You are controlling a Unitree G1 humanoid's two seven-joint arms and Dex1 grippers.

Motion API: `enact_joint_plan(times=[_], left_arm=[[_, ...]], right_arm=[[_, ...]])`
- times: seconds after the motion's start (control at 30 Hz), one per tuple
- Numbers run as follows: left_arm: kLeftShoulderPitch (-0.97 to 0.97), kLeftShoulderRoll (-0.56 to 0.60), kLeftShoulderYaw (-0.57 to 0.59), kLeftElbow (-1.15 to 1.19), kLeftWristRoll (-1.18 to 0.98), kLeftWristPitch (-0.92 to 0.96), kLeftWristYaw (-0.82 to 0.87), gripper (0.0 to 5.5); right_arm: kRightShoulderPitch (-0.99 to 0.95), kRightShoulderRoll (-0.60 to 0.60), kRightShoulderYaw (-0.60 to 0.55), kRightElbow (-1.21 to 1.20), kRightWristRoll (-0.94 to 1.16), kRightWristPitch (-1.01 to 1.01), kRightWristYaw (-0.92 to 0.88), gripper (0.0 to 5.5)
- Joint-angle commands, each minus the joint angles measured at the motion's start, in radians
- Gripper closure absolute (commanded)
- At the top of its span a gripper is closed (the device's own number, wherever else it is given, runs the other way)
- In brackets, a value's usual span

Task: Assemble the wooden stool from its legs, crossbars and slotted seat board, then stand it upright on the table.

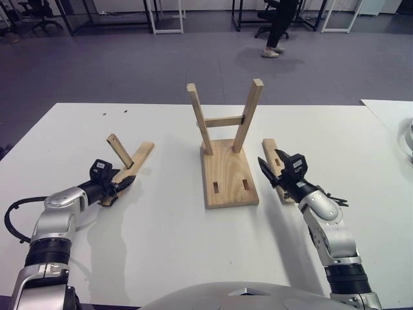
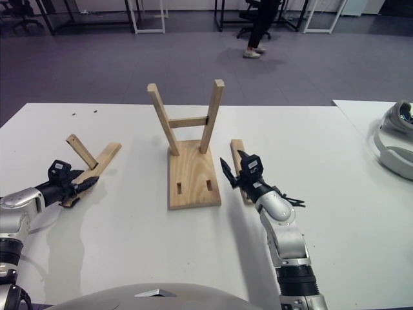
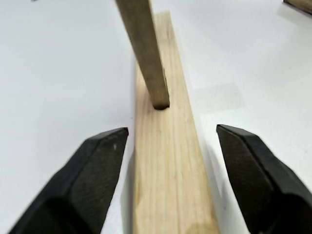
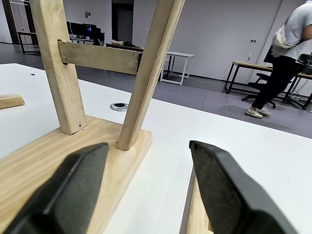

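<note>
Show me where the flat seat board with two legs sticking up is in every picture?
Left eye view: seat board, middle of the table.
Right eye view: slightly left of middle.
Left wrist view: maybe the brown corner past the loose leg; cannot tell.
Right wrist view: close up, beside the right gripper.
Shared landmark: the crossbar joining its upright legs.

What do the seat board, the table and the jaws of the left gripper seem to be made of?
Seat board: pale bare wood, probably unvarnished; grain lines show. Table: smooth white top, perhaps laminate; what lies beneath is hidden. Left gripper: its jaws look like matte black rubber or plastic, with fine texture.
</note>
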Motion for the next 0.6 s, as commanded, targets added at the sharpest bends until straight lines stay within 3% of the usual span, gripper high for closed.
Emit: enact_joint_plan(times=[0.03, 0.23, 0.3, 0.4, 0.47, 0.53, 0.6], left_arm=[[0.018, 0.014, -0.028, 0.004, 0.049, 0.01, 0.004, 2.41], [0.011, 0.008, -0.014, 0.019, 0.062, -0.021, 0.021, 3.47], [-0.005, 0.001, 0.02, 0.041, 0.049, -0.052, 0.042, 3.47], [-0.075, -0.057, 0.202, -0.128, -0.208, -0.058, -0.006, 3.47], [-0.118, -0.093, 0.261, -0.277, -0.337, -0.021, 0.011, 3.47], [-0.151, -0.106, 0.249, -0.391, -0.384, 0.014, 0.042, 3.47], [-0.198, -0.111, 0.161, -0.517, -0.369, 0.053, 0.065, 3.47]], right_arm=[[0.002, 0.007, 0.01, 0.014, -0.013, -0.006, -0.007, 2.41], [0.001, 0.008, 0.009, 0.01, -0.011, 0.002, -0.013, 2.41], [-0.009, 0.016, -0.005, -0.012, 0.026, 0.033, -0.009, 2.41], [-0.114, 0.025, -0.12, -0.154, 0.35, 0.233, 0.023, 2.41], [-0.245, 0.025, -0.197, -0.214, 0.589, 0.367, -0.005, 2.41], [-0.385, 0.037, -0.242, -0.212, 0.761, 0.452, -0.076, 2.2], [-0.566, 0.066, -0.251, -0.165, 0.875, 0.517, -0.164, 1.87]])
